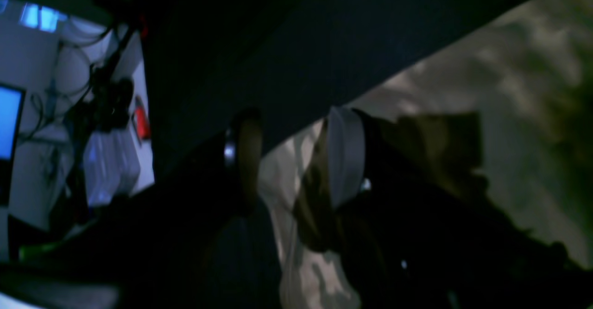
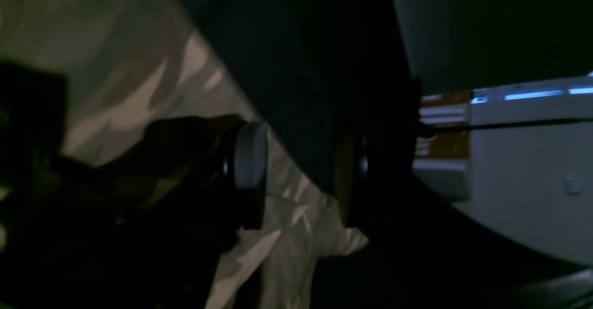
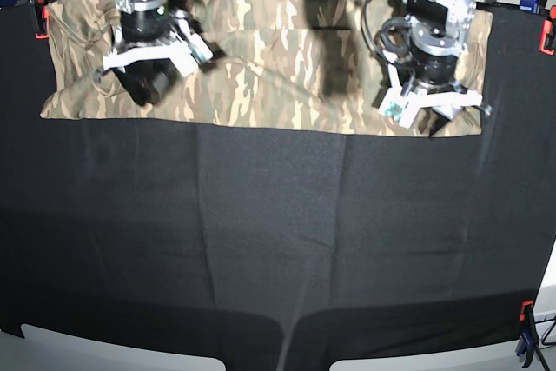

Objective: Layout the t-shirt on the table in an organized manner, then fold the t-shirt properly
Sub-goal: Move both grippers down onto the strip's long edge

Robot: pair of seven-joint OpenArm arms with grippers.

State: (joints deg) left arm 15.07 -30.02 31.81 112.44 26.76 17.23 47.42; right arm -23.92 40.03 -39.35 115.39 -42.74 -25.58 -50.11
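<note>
From where I sit, the t-shirt (image 3: 278,62) lies as a long band across the far side of the worktop (image 3: 278,241), its long axis running side to side, with the near edge straight and the wide black cloth in front of it bare. My left gripper (image 1: 296,160) is well above the band's end on the base view's right, and in its wrist view camouflage cloth shows beyond the two fingers (image 1: 345,156), which are part open. My right gripper (image 2: 301,174) is above the opposite end, and its wrist view shows the same: fabric beyond the part-open fingers (image 2: 250,170), not pinched. So each arm is over its own end of the shirt, neither nearer than the other, and the garment stretches between them. I judge the layout is not finished, since the shirt reads as a doubled strip, not a spread body with sleeves. What matters for the next pull is that the free worktop lies toward me, square to the long axis, so both ends should travel together
</note>
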